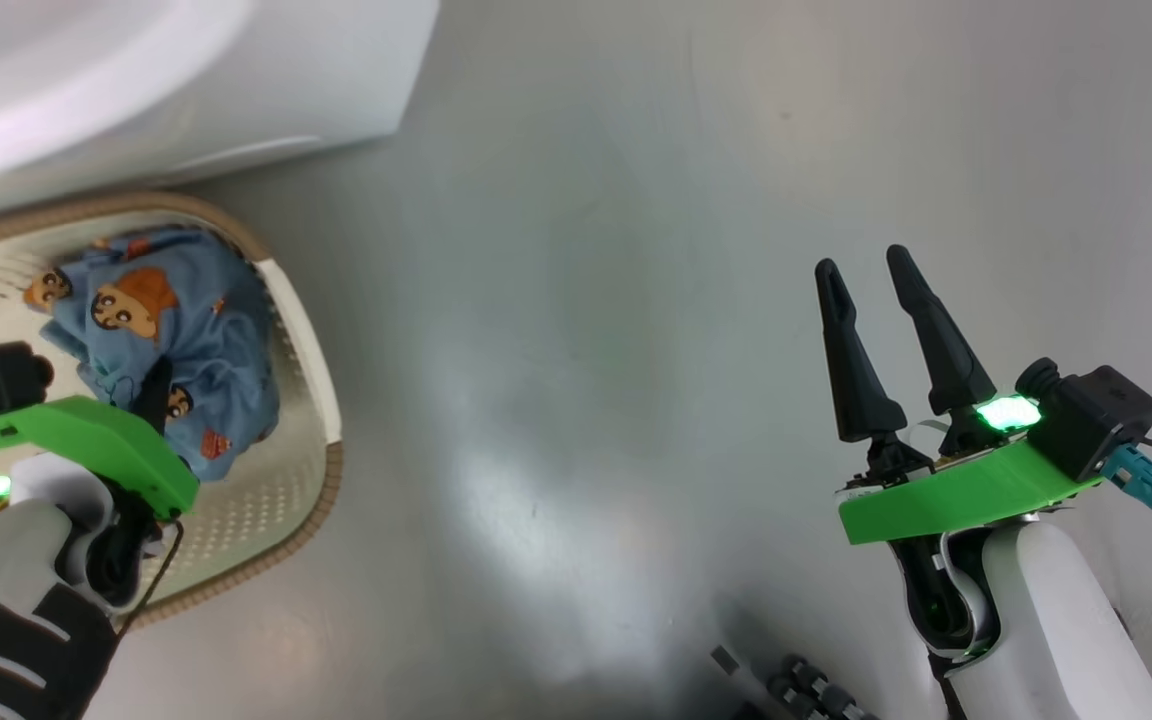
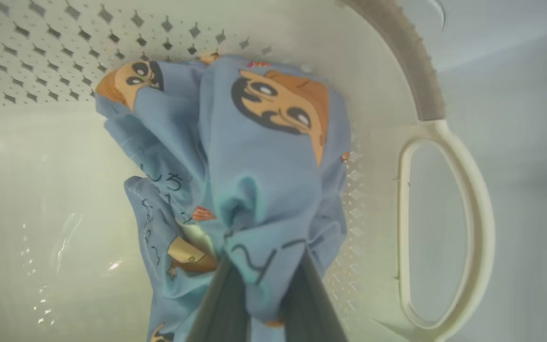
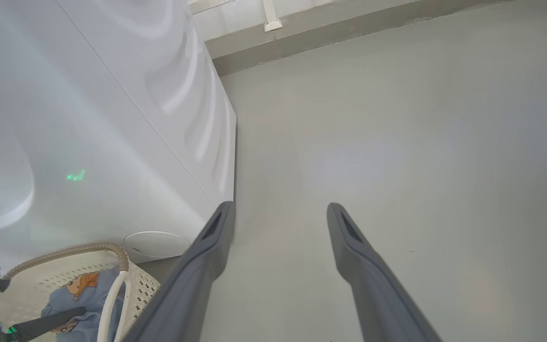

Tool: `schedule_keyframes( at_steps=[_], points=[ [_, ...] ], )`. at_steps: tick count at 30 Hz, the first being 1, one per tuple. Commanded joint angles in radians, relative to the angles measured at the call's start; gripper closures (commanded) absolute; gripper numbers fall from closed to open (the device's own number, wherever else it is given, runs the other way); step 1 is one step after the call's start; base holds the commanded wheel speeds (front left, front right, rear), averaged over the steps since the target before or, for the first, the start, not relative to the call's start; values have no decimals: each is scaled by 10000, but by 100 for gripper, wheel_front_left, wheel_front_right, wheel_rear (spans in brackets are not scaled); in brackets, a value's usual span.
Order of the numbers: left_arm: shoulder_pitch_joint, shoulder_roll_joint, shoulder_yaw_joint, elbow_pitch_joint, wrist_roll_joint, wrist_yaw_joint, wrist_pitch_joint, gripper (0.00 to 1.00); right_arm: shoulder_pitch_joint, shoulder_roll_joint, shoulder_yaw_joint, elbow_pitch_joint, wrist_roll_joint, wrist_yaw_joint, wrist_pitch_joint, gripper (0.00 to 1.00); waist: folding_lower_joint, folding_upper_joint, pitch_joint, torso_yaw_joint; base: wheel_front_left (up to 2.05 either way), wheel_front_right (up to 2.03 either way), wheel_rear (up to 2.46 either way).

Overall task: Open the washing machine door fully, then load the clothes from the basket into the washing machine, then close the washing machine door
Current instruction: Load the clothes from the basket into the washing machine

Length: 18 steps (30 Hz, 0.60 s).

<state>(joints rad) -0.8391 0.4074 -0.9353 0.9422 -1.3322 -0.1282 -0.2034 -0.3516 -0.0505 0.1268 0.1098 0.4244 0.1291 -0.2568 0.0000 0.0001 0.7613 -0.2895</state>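
The basket [image 1: 331, 485] stands on the floor at the left, just below the white washing machine [image 1: 236, 70]. In it lie the clothes [image 1: 171, 330], a light blue bundle printed with cartoon faces. My left gripper [image 1: 158, 375] reaches down into the basket. In the left wrist view its two fingers [image 2: 221, 304] are shut on a bunched fold of the clothes [image 2: 264, 156] near the basket's handle [image 2: 477, 228]. My right gripper [image 1: 862, 260] hangs open over bare floor at the right, holding nothing. The washing machine door is mostly out of view.
The right wrist view shows the washing machine's side panel [image 3: 88, 118], a round white cover [image 3: 152, 243] low on it, the basket [image 3: 64, 251] and the wall base [image 3: 330, 33] beyond the grey floor [image 3: 397, 142]. Dark parts of my base [image 1: 796, 690] sit at the bottom.
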Motion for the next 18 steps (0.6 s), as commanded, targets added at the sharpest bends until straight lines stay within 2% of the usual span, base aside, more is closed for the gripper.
schedule_keyframes(
  at_steps=[1,8,13,18],
  points=[
    [233,257,164,-96,-60,-25,-133,100,235,3,160,-159,-92,16,-49,0,0,-1,-386,239,0,0,0],
    [1063,346,397,-454,-182,-25,-571,100,331,-54,112,263,-219,16,-49,0,0,-1,-1697,651,0,0,0],
    [1775,294,1787,-1061,800,-25,-580,100,554,-311,42,578,-188,16,-49,0,0,-1,-2598,1045,0,0,0],
    [2762,-1,3297,-1672,2172,-25,-582,100,866,-578,45,860,-116,16,-49,0,0,-1,-3470,1402,0,0,0]
  ],
)
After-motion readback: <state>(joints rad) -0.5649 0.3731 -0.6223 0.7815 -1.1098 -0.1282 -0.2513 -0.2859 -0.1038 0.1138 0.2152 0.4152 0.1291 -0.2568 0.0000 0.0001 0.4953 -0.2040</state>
